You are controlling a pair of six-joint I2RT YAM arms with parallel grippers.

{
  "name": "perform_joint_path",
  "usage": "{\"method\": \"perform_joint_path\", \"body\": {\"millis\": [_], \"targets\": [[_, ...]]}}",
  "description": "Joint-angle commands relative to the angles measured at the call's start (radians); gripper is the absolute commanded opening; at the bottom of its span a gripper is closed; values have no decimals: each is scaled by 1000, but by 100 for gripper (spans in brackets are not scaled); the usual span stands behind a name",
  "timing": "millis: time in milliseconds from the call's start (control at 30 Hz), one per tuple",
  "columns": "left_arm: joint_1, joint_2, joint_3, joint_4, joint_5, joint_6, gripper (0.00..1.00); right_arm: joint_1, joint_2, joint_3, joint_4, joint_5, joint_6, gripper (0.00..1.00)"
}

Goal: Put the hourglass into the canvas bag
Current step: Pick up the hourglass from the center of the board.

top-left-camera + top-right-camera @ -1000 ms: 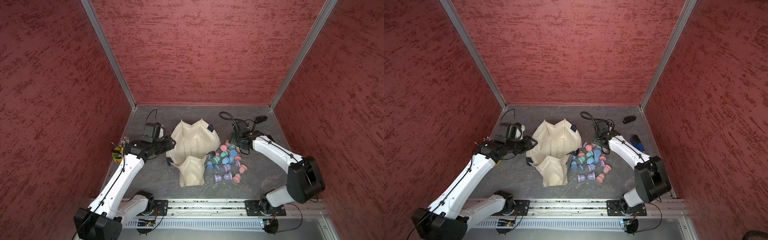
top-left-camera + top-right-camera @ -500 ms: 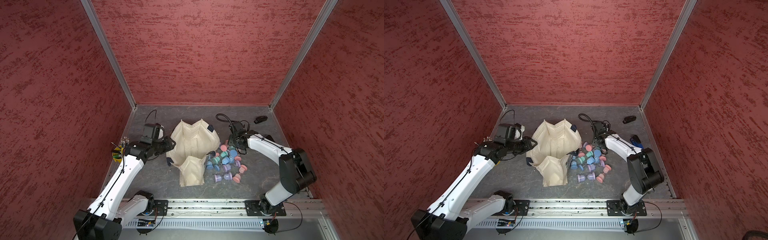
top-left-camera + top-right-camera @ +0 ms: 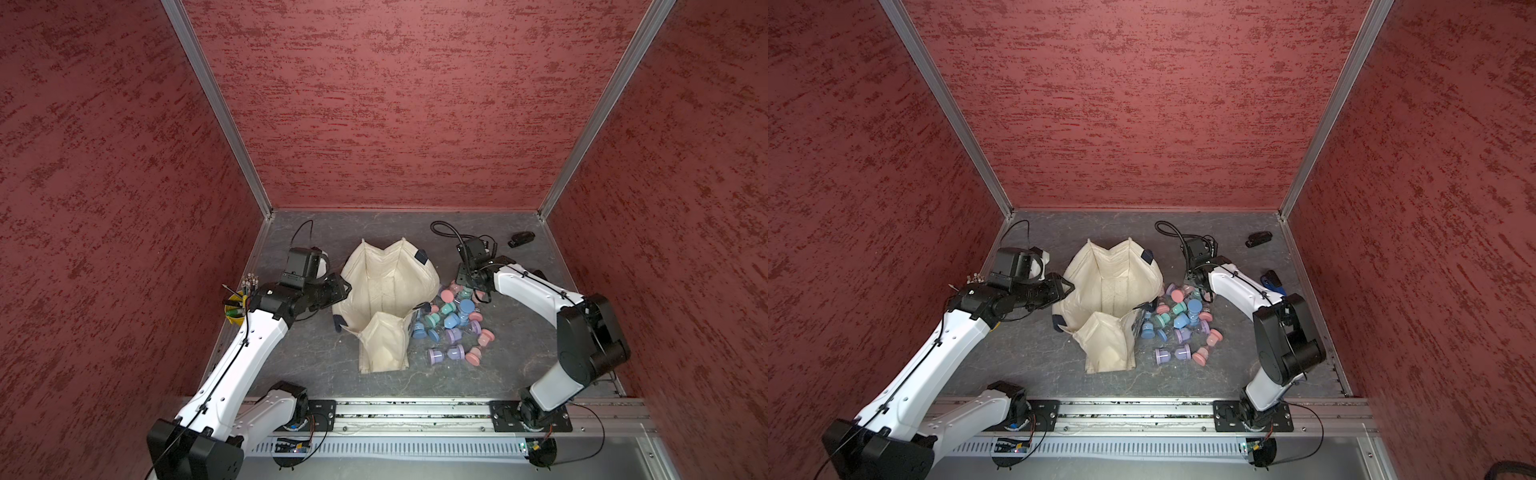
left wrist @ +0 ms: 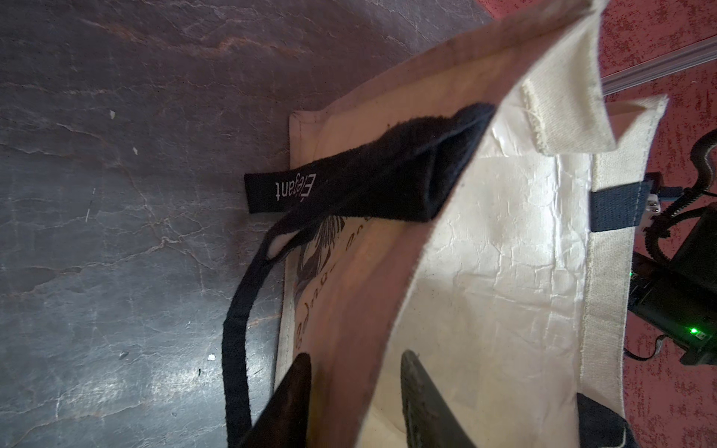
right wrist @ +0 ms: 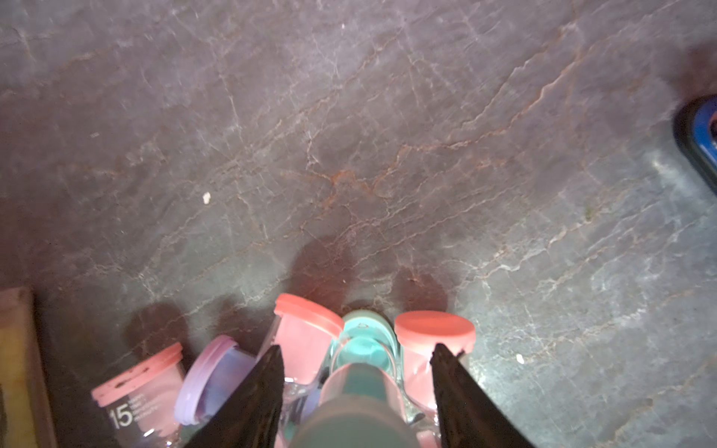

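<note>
The canvas bag (image 3: 390, 286) (image 3: 1113, 282) lies at mid-table with its mouth held open; its pale lining (image 4: 504, 252) fills the left wrist view. My left gripper (image 3: 343, 289) (image 4: 355, 355) is open astride the bag's left rim, one finger outside the wall and one inside. A pile of pink, teal, blue and purple hourglasses (image 3: 453, 324) (image 3: 1179, 320) lies just right of the bag. My right gripper (image 3: 465, 289) (image 5: 355, 347) is down at the pile's far end. Its jaws are open astride a teal hourglass (image 5: 364, 341), with pink ones on both sides.
A yellow cup of pens (image 3: 235, 309) stands by the left wall behind my left arm. A small black object (image 3: 520, 239) lies at the back right. A blue object (image 3: 1273, 282) (image 5: 702, 132) lies beside my right arm. The bag's black strap (image 4: 236, 329) trails on the table.
My right arm's elbow has moved slightly inward toward the pile. Its gripper has shifted slightly toward the pile's far end, and its jaws have narrowed around the teal hourglass. My left arm has held still.
</note>
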Motion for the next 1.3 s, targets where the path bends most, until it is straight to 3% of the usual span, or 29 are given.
{"method": "perform_joint_path", "body": {"millis": [0,533,800,1267], "targets": [[6,-10,-16,13,6,1,40,-3,8,21,6,28,-7,56],[9,-9,-15,15,8,1,34,-2,17,-9,19,17,3,61],[9,-9,-19,20,12,1,34,-1,22,-13,21,15,1,48],[9,-17,-30,46,19,-13,31,-2,-10,-22,15,39,25,11]]}}
